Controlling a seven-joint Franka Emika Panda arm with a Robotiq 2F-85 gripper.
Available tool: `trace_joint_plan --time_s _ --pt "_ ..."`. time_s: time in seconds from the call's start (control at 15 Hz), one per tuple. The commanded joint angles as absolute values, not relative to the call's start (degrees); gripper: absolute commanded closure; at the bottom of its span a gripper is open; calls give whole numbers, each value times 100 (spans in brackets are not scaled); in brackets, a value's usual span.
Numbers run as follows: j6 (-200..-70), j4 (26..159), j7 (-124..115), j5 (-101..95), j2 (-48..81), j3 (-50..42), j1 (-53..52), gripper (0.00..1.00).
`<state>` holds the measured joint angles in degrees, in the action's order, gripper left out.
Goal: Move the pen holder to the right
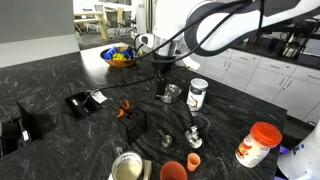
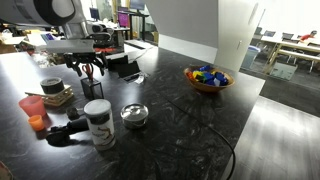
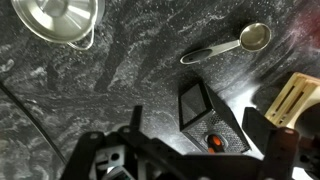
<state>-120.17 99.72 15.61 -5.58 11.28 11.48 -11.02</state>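
Note:
The pen holder (image 1: 131,122) is a small black wire-mesh cup with orange-handled scissors (image 1: 124,108) sticking out, standing on the dark marble counter. In the wrist view the pen holder (image 3: 212,122) lies between my two fingers, seen from above with the orange handle showing inside. My gripper (image 3: 197,116) is open and empty, hovering above the holder without touching it. In both exterior views the gripper (image 1: 163,84) (image 2: 88,72) hangs over the counter, with the holder (image 2: 96,89) below and to the left of it in the first and just beneath it in the second.
A small metal bowl (image 1: 172,94) (image 3: 60,20), a white bottle (image 1: 198,93), a measuring spoon (image 3: 250,40), an orange cup (image 1: 172,170), an orange-lidded jar (image 1: 258,143), a flat black box (image 1: 85,100) and a bowl of toy blocks stand around.

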Motion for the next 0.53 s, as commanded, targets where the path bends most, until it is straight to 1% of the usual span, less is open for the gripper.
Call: trace_joint_plan --time_s 0.0,0.2,0.27,0.47 --pt "-12376 9784 2733 -70 1475 1337 -1006 0" --pt "-12236 9670 3710 169 1662 1479 -951 0" --pt "-12352 9817 3142 7 1587 1375 -1058 0" --pt "-12352 9808 3168 12 1614 1381 -1060 0"
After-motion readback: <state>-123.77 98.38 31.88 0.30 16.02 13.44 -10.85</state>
